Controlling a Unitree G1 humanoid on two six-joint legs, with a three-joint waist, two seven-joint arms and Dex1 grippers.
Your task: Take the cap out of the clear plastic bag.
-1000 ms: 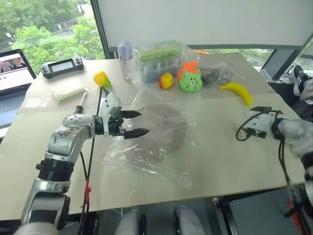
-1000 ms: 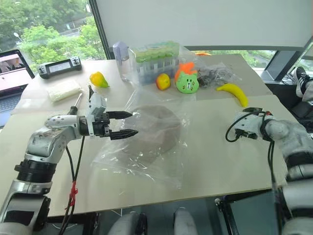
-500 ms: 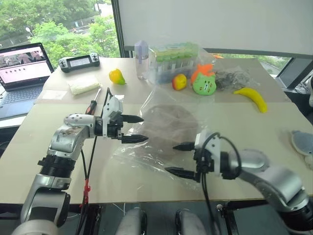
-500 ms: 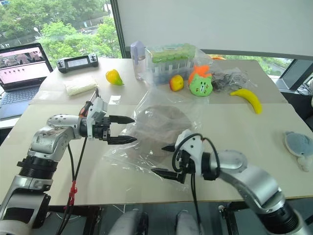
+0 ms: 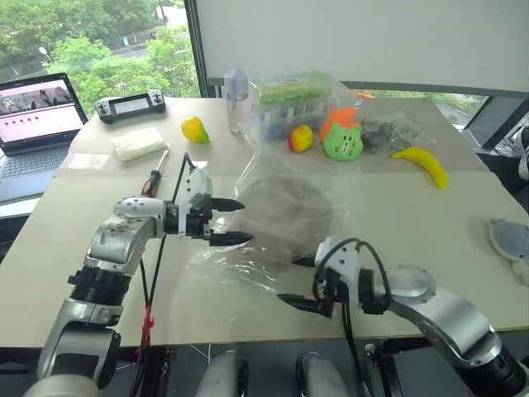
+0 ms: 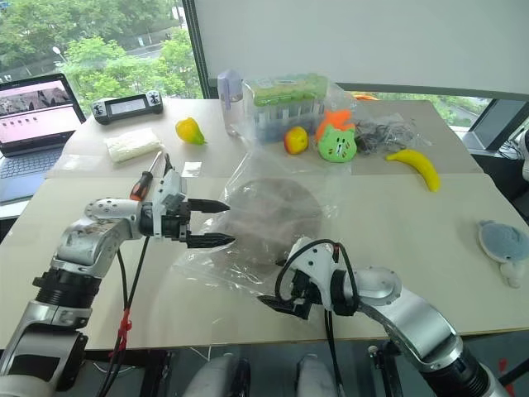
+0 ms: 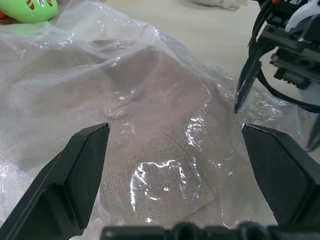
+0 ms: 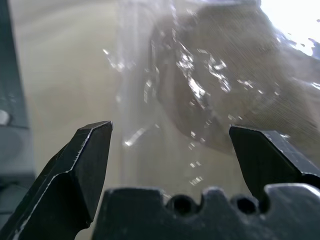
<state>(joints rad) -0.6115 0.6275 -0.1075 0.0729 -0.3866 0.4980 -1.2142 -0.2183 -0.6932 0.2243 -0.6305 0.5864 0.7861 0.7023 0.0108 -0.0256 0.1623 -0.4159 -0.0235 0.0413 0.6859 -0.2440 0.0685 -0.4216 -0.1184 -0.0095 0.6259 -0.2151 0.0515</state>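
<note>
The beige-grey cap (image 5: 285,217) lies flat on the table inside the clear plastic bag (image 5: 240,263), which spreads crinkled around it. My left gripper (image 5: 246,222) hovers open at the bag's left side, its fingertips just over the plastic next to the cap. My right gripper (image 5: 287,281) is open too, at the bag's near corner by the table's front edge, pointing left. In the left wrist view the cap (image 7: 150,115) shows under shiny plastic, with a right fingertip (image 7: 241,92) beyond it. The right wrist view looks across the bag at the cap (image 8: 235,75).
Along the back stand a wrapped green-topped box (image 5: 293,95), a bottle (image 5: 236,101), a red-yellow fruit (image 5: 301,138), a green toy (image 5: 343,141) and a banana (image 5: 421,164). A screwdriver (image 5: 155,175), a laptop (image 5: 33,124) and a controller (image 5: 130,105) lie left. A grey plush (image 5: 508,240) sits at the right edge.
My right arm has swung in from the table's right side to the bag's near corner, open all the while. The left gripper has barely moved. The camera has shifted.
</note>
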